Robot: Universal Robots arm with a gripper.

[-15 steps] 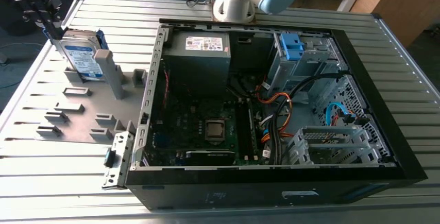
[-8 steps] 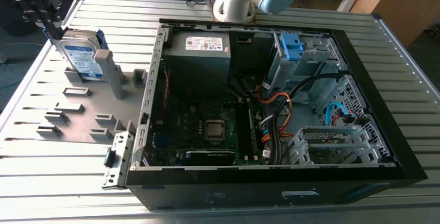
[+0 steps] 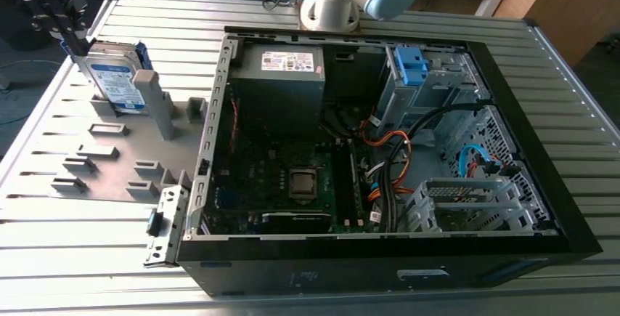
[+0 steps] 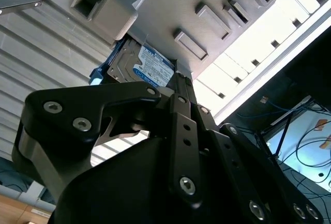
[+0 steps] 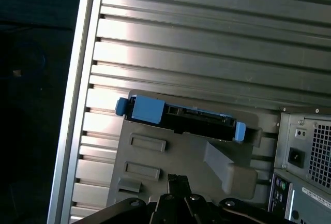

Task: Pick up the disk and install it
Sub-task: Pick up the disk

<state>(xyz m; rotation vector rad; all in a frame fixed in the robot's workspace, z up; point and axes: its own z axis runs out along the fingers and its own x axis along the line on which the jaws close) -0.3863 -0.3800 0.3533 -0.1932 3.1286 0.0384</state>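
Observation:
The disk (image 3: 115, 76) stands on edge in a grey fixture plate (image 3: 107, 160) at the exterior view's left. It is silver with a white-and-blue label and blue side rails, and it leans by a grey post (image 3: 155, 105). My gripper (image 3: 72, 43) hangs just above the disk's upper corner, away from the computer case, shut with nothing in it. In the first wrist view the disk (image 5: 191, 121) shows edge-on, with my gripper (image 5: 178, 182) a short way off it. In the second wrist view my gripper (image 4: 178, 81) sits close beside the disk's label (image 4: 150, 69); whether they touch is unclear.
An open black computer case (image 3: 388, 247) lies on the slatted metal table (image 3: 571, 76), to the exterior view's right of the fixture. Inside are a grey power-supply box (image 3: 281, 76), a blue bracket (image 3: 412, 65) in the drive cage, cables and the motherboard. The arm's base (image 3: 335, 3) stands behind the case.

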